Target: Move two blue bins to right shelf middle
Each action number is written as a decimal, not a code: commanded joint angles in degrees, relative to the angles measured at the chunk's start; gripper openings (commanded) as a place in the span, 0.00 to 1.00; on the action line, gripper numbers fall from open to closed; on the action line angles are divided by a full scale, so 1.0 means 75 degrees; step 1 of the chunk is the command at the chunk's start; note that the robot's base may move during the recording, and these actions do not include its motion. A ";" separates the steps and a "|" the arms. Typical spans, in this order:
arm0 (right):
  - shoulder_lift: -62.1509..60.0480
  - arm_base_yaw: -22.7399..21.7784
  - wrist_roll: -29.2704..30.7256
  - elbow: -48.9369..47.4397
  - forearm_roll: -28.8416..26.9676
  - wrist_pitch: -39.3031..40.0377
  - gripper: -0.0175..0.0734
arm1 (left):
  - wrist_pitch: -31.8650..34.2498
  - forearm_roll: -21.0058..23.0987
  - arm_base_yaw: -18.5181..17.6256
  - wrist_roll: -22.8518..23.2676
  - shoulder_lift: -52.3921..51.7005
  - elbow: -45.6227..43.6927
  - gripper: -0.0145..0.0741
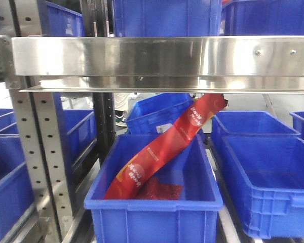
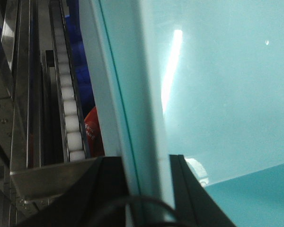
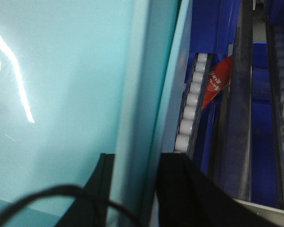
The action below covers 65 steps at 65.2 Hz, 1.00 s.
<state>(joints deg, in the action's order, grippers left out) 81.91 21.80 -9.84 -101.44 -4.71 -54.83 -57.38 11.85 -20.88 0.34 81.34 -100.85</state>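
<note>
A pale aqua blue bin [image 2: 217, 94] fills the left wrist view. My left gripper [image 2: 141, 158] is shut on its side wall, one black finger inside and one outside. The right wrist view shows the same kind of aqua blue bin [image 3: 61, 94], with my right gripper [image 3: 139, 155] shut on its wall in the same way. Whether a second bin is nested inside I cannot tell. The front view shows the shelf's shiny steel front rail [image 1: 162, 55] across the top. Neither the aqua bin nor the grippers appear in that view.
Below the rail a dark blue crate [image 1: 152, 212] holds a long red snack bag [image 1: 167, 147]. More dark blue crates [image 1: 273, 172] stand to the right, left and above. A perforated post [image 1: 45, 152] rises at the left. White roller tracks [image 2: 68, 109] [image 3: 189, 109] run beside the bin.
</note>
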 commanded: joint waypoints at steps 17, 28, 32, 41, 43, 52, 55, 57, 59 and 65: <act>-0.0050 0.0008 -0.0070 -0.0081 -0.0115 0.0814 0.02 | 0.0429 0.0727 -0.0106 -0.0192 -0.0197 -0.0159 0.04; -0.0050 0.0008 -0.0070 -0.0081 -0.0115 0.0814 0.02 | 0.0429 0.0727 -0.0106 -0.0192 -0.0197 -0.0159 0.04; -0.0050 0.0008 -0.0070 -0.0081 -0.0115 0.0814 0.02 | 0.0429 0.0727 -0.0106 -0.0192 -0.0197 -0.0159 0.04; -0.0050 0.0008 -0.0070 -0.0081 -0.0115 0.0814 0.02 | 0.0429 0.0727 -0.0106 -0.0192 -0.0197 -0.0159 0.04; -0.0050 0.0008 -0.0070 -0.0081 -0.0115 0.0814 0.02 | 0.0429 0.0727 -0.0106 -0.0192 -0.0197 -0.0159 0.04; -0.0050 0.0008 -0.0070 -0.0081 -0.0115 0.0814 0.02 | 0.0429 0.0727 -0.0106 -0.0192 -0.0197 -0.0159 0.04; -0.0050 0.0008 -0.0070 -0.0081 -0.0115 0.0814 0.02 | 0.0429 0.0727 -0.0106 -0.0192 -0.0197 -0.0159 0.04; -0.0050 0.0008 -0.0070 -0.0081 -0.0115 0.0814 0.02 | 0.0429 0.0727 -0.0106 -0.0192 -0.0197 -0.0159 0.04; -0.0050 0.0008 -0.0070 -0.0081 -0.0115 0.0814 0.02 | 0.0429 0.0727 -0.0106 -0.0192 -0.0197 -0.0159 0.04; -0.0050 0.0008 -0.0070 -0.0081 -0.0115 0.0814 0.02 | 0.0429 0.0727 -0.0106 -0.0192 -0.0197 -0.0159 0.04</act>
<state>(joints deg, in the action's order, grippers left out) 81.91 21.80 -9.84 -101.44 -4.71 -54.83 -57.38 11.85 -20.88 0.34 81.34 -100.85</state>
